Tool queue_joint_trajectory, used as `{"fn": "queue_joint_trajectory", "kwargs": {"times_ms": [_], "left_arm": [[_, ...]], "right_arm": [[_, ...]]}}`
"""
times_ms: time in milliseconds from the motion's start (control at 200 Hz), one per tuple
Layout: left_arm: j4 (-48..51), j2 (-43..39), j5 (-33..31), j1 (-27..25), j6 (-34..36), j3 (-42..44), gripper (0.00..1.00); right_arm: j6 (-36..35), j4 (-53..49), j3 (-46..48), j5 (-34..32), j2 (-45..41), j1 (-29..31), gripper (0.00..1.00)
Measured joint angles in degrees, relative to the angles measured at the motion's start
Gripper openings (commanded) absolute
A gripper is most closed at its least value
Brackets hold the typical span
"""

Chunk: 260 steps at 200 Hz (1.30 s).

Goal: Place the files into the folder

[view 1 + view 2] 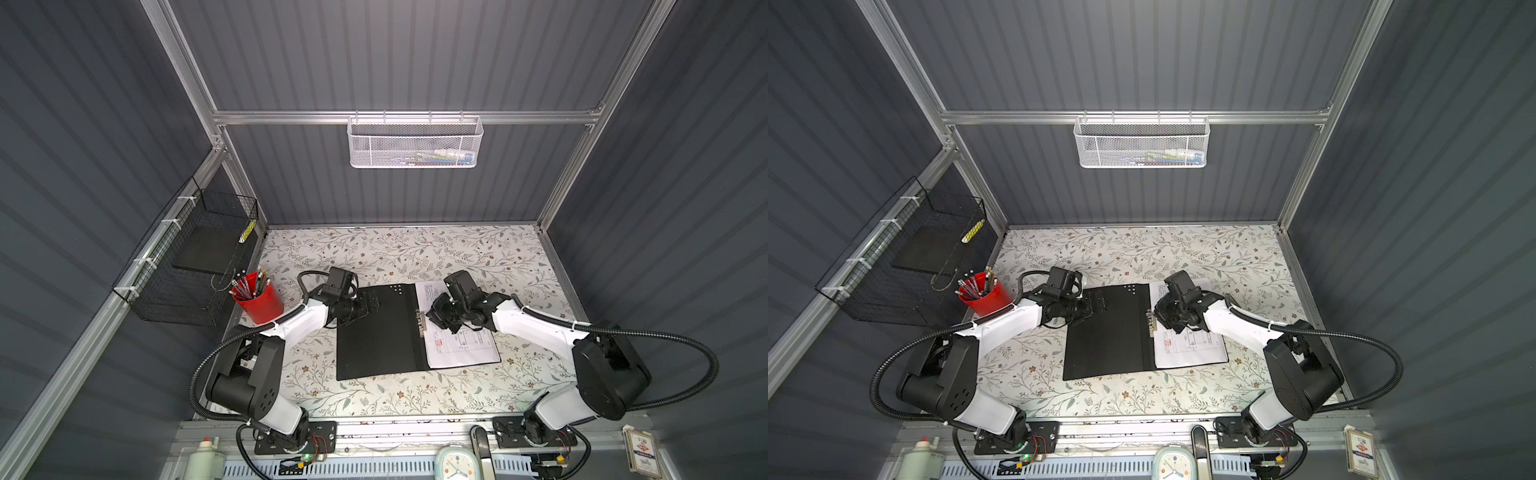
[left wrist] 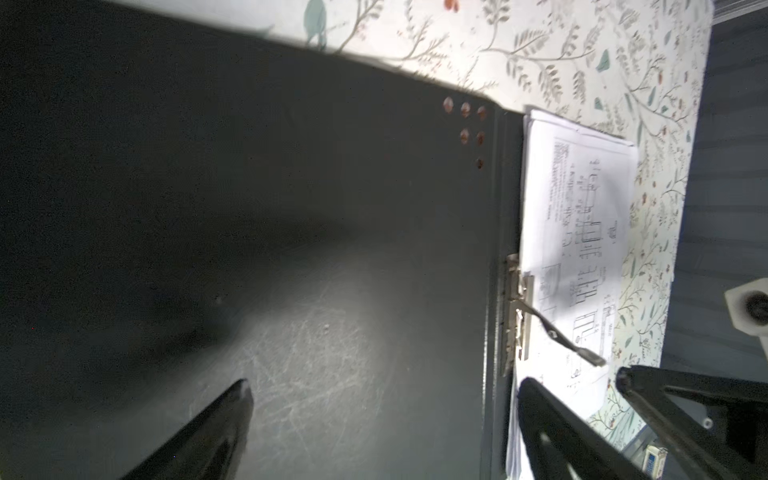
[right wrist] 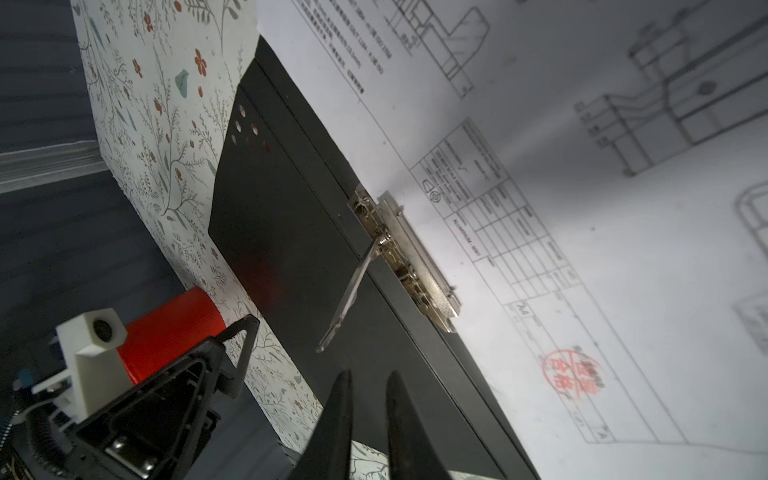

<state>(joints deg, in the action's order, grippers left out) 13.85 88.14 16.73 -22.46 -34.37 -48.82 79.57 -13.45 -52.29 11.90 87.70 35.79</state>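
The flat folder [image 1: 374, 332], opened with its black inside up, lies mid-way on the floral-patterned surface [image 1: 374, 249]. Its spine runs roughly 12 to 6 o'clock, the near end tipped slightly toward 5. The files [image 1: 461, 349], white sheets printed with line drawings and a red stamp, lie on the folder's 3 o'clock half. Their long edges run parallel to the spine, and the inner edge is tucked under the metal spine clip [image 1: 421, 320]. The clip's thin lever [image 3: 349, 299] stands raised, so the sheets are probably not yet clamped. The left gripper [image 1: 371, 306], spread wide, hovers over the bare cover at 9 o'clock, seemingly to keep it flat; whether it touches cannot be told. The right gripper [image 3: 368, 376] reaches the clip from 3 o'clock, jaws drawn almost together with nothing between them, just short of the lever's tip. It looks placed to push that lever down.
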Motion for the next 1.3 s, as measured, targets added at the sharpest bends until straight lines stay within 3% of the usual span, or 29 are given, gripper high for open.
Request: {"fn": "queue_joint_trajectory", "kwargs": {"times_ms": [300, 1301], "left_arm": [[-0.2, -0.5, -2.7, 0.0, -0.4, 4.0, 1.00], [-2.7, -2.0, -3.4, 0.0, -0.9, 6.2, 1.00]], "right_arm": [[5.4, -0.2, -3.5, -1.6, 1.5, 1.5, 0.22], [7.0, 0.6, -6.6, 0.0, 7.6, 1.7, 0.16]]}}
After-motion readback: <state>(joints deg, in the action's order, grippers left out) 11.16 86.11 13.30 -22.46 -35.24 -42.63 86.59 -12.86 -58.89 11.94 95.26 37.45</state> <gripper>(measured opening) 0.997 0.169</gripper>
